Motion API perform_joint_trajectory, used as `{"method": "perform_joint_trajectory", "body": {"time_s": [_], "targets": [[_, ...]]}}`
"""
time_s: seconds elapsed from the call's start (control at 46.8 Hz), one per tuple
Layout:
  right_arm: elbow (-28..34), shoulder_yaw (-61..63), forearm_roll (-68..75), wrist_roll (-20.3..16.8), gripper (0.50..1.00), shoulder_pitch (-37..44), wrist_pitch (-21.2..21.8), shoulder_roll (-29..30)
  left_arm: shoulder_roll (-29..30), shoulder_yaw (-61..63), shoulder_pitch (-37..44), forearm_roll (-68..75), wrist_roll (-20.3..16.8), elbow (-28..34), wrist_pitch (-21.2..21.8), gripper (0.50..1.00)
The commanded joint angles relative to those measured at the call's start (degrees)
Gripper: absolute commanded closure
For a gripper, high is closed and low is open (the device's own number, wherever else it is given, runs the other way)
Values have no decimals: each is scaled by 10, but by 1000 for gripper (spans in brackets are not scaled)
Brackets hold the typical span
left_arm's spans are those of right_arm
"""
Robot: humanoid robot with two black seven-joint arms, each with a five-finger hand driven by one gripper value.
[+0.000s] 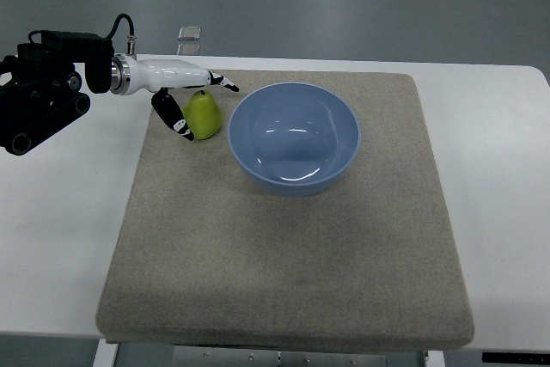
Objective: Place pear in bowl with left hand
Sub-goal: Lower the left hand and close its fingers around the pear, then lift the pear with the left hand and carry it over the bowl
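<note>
Pear sat on the mat, just left of the bowl, stem up. Left hand was at it: fingers spread over the top, thumb down the left side, bracketing the fruit. Looked like a grasp being set, not clamped yet; contact unclear. Bowl empty, mouth up, close by, so likely only a short lift and carry to the right was needed. Mat lay on a white table. Right arm not visible.

No legible text, label, brand, number or sign is being displayed on any surface; nothing readable is being shown anywhere in the top view.
</note>
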Motion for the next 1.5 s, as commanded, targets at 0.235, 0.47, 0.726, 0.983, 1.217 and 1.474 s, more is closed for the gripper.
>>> {"method": "perform_joint_trajectory", "body": {"time_s": [0.235,0.47,0.726,0.983,1.217,1.474], "targets": [[0,0,0,0,574,0,0,0,-10,-1,15,-4,0,26,15,544],[0,0,0,0,574,0,0,0,-11,-1,17,-4,0,26,21,656],[0,0,0,0,574,0,0,0,-21,-1,18,2,-1,27,20,1000],[0,0,0,0,574,0,0,0,-22,-1,18,2,0,26,18,1000],[1,0,0,0,574,0,0,0,-16,-8,15,-11,0,21,2,1000],[0,0,0,0,574,0,0,0,-18,-14,-15,-43,0,23,1,1000]]}}
